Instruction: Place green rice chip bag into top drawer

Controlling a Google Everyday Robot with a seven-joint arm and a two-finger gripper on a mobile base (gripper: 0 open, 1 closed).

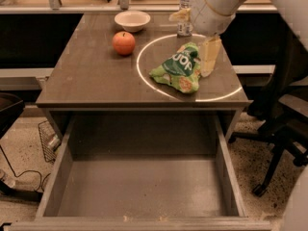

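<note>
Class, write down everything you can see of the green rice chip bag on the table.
The green rice chip bag is a crumpled, shiny foil-looking packet: light green edges, a dark green centre panel with white lettering, and orange-tan chip pictures near its lower end. It lies on the table, right of centre, not in the open top drawer below. The end effector stands at its right edge.

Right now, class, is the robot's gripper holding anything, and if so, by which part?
No, nothing. The gripper is at the chip bag's right edge, but the bag lies on the table.
</note>
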